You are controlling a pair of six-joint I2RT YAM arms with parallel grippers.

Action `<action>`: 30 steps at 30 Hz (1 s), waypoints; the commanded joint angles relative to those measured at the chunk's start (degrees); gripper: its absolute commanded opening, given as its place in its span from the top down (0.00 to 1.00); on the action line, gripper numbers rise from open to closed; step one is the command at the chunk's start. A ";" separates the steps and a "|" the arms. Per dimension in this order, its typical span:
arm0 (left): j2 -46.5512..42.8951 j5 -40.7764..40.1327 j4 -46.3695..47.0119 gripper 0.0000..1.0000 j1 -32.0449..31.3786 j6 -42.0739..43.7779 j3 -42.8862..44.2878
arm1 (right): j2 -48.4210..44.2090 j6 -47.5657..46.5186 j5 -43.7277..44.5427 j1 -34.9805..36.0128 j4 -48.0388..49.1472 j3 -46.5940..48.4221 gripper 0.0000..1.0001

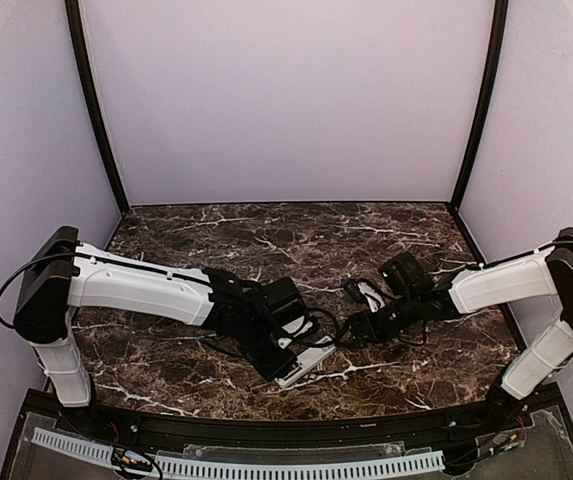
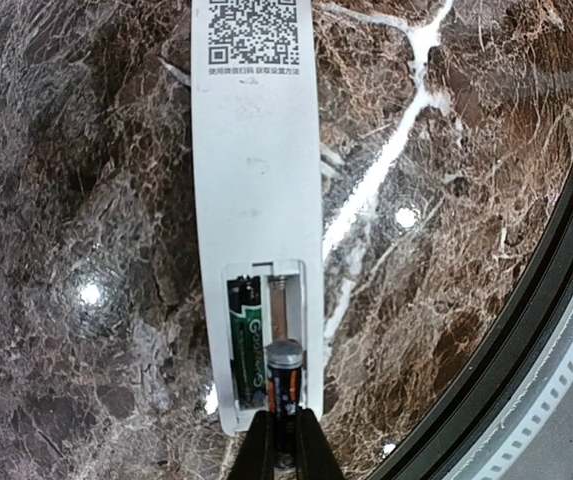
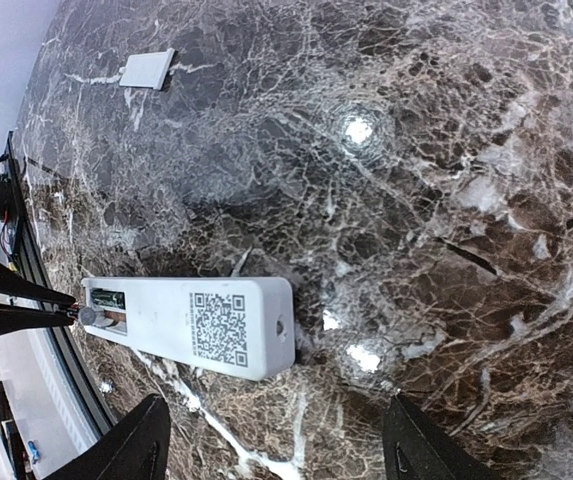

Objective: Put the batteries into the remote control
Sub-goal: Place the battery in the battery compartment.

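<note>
Item 1. Slim white plastic rectangular remote control (image 2: 256, 170): lies back-up on the dark brown marble-patterned desk (image 2: 86, 200), near the middle of its near edge and angled to it. A QR label sits toward one end. The open battery compartment (image 2: 279, 295) at the other end points at the black raised rim of the desk (image 2: 526, 340), which runs just beside it.

Item 2. Green cylindrical battery (image 2: 249, 340): seated flat in one slot of the compartment.

Item 3. Black-and-orange cylindrical battery with silver end cap (image 2: 284, 375): stands tilted over the second slot at the compartment's outer end, not lying flat.

Item 4. Left gripper (image 2: 286, 445): closed on the black-and-orange battery, fingers pinching its lower end at the end edge of the remote control.

Item 5. Right gripper (image 3: 281, 450): fingers spread wide with nothing between them, above bare marble just off the QR end of the remote control and apart from it.

Item 6. Small flat white rectangular cover (image 3: 147, 70): lies on the desk, well apart from the remote control.

Item 7. Pale lilac enclosure walls (image 1: 286, 100): bound the desk at left, right and far. Open marble stretches from both grippers to the far wall
</note>
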 commanded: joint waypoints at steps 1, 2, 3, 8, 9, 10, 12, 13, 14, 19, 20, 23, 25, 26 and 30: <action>0.69 0.92 -1.53 0.97 -0.45 0.79 1.43 | 0.39 -0.67 -1.00 -0.37 1.20 -0.47 0.29; 1.00 0.93 -1.56 0.97 -0.46 0.85 1.59 | 0.51 -0.69 -1.03 -0.40 1.08 -0.38 0.28; 1.13 0.92 -1.56 0.97 -0.48 0.82 1.63 | 0.55 -0.69 -1.11 -0.38 1.10 -0.38 0.28; 1.97 0.83 -1.51 0.96 -0.49 0.89 2.24 | 0.48 -0.78 -1.14 -0.43 0.94 -0.38 0.28; 2.13 0.82 -1.51 0.96 -0.56 1.01 2.26 | 0.48 -0.78 -1.22 -0.47 0.94 -0.38 0.28; 2.22 0.80 -1.55 0.95 -0.50 1.06 2.39 | 0.48 -0.78 -1.34 -0.49 0.89 -0.32 0.29; 2.51 0.90 -1.85 0.93 -0.56 1.12 2.71 | 0.48 -0.87 -1.30 -0.44 0.80 -0.23 0.28; 2.56 0.95 -1.90 0.92 -0.55 1.14 2.83 | 0.48 -0.87 -1.30 -0.42 0.78 -0.21 0.28; 2.56 0.92 -2.04 0.90 -0.55 1.16 2.91 | 0.48 -0.87 -1.32 -0.45 0.80 -0.21 0.28; 2.36 0.43 -3.12 0.82 -0.59 1.42 3.96 | 0.48 -0.96 -1.35 -0.41 0.73 -0.16 0.29; 2.29 0.36 -3.32 0.81 -0.62 1.49 4.13 | 0.48 -0.96 -1.33 -0.42 0.63 -0.15 0.28; 1.51 0.59 -3.60 0.77 -0.55 1.57 4.90 | 0.56 -0.91 -1.33 -0.41 0.60 -0.12 0.28; 1.22 0.14 -4.22 0.76 -0.60 1.78 5.27 | 0.56 -0.90 -1.37 -0.45 0.63 -0.14 0.28; 1.13 -0.18 -4.71 0.75 -0.57 1.91 5.45 | 0.56 -0.87 -1.31 -0.44 0.61 -0.20 0.28; -1.52 -2.52 -4.93 0.75 -0.54 2.30 4.14 | 0.81 -1.08 -1.41 -0.42 0.61 -0.07 0.28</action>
